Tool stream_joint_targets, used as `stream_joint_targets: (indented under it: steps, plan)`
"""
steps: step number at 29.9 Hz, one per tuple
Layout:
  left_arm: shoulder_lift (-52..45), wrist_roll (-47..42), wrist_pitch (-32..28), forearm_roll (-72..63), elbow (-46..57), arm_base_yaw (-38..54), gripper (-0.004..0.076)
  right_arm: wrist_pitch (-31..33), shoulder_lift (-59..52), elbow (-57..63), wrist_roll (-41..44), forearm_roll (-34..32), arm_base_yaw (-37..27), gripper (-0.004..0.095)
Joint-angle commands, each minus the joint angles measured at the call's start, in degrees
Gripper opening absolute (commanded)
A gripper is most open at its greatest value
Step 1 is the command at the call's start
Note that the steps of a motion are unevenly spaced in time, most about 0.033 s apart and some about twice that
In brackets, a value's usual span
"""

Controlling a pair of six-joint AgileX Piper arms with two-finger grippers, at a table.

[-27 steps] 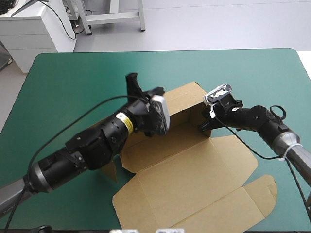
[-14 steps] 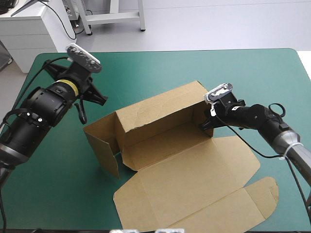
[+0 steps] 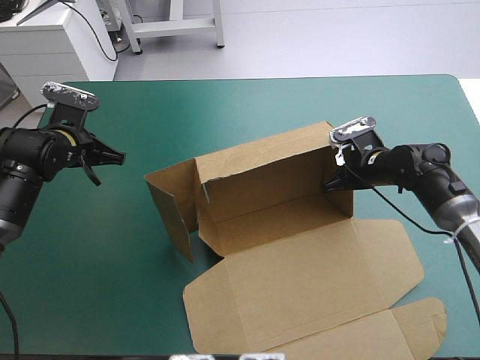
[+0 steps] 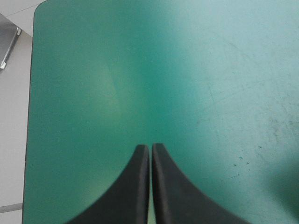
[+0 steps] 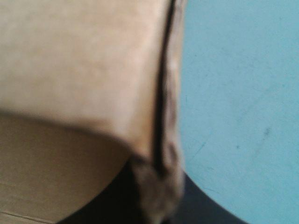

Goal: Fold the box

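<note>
You've a box [image 3: 300, 255], prob. light, stiff board: right gripper [image 3: 330, 184] clamps its far-right wall corner, a sound hold; left gripper [image 3: 116, 157] closed, empty.

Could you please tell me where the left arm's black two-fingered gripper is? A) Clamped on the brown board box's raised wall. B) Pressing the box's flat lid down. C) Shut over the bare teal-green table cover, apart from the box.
C: the black-fingered left gripper has its fingers meeting with only the teal-green cover ahead, and the brown board box stands apart from it.
</note>
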Motion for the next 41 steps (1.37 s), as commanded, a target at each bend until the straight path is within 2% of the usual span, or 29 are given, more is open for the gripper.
stream_joint_targets:
  steps: [1, 4, 9, 14, 19, 22, 27, 30, 36, 41]
  plan:
    - [-1.78, -0.54, -2.29, -0.14, -2.02, -0.03, -0.0008, 5.09, -0.95, -5.51, 7.1, -5.37, -0.08, -0.0017]
    - [-1.78, -0.54, -2.29, -0.14, -2.02, -0.03, -0.0008, 7.2, 1.97, -7.21, 11.56, -7.08, -0.08, -0.0019]
    - [-1.78, -0.54, -2.29, 0.08, -2.02, -0.03, -0.0008, 7.93, 9.26, -9.8, 14.18, -7.08, -0.08, -0.002]
    - [-1.78, -0.4, -2.37, 0.15, -2.02, -0.03, -0.0008, 9.06, 18.62, -17.63, 16.89, -7.08, -0.08, -0.0019]
    - [-1.78, -0.38, -1.01, 0.2, -2.02, -0.03, -0.0008, 9.61, 23.24, -24.8, 17.06, -6.95, -0.08, -0.0003]
    - [-1.78, -0.38, -1.11, -0.01, -2.02, -0.03, -0.0008, 10.96, 24.83, -28.72, 16.84, -7.45, -0.08, 0.009]
    - [-1.78, -0.38, -0.76, 0.0, -2.02, -0.03, -0.0008, 11.67, 24.93, -33.46, 16.03, -7.71, -0.08, 0.0438]
    - [-1.78, -0.38, -0.67, 0.0, -2.02, -0.03, -0.0008, 15.28, 24.93, -37.02, 15.35, -8.61, -0.08, 0.0567]
    - [-1.78, -0.38, -0.53, 0.0, -2.02, -0.03, -0.0008, 26.37, 24.93, -43.74, 12.99, -10.75, -0.08, 0.058]
    - [-1.78, -0.38, -0.07, -0.54, -2.02, -0.03, -0.0008, 27.59, 25.3, -44.29, 12.14, -10.75, -0.08, 0.0579]
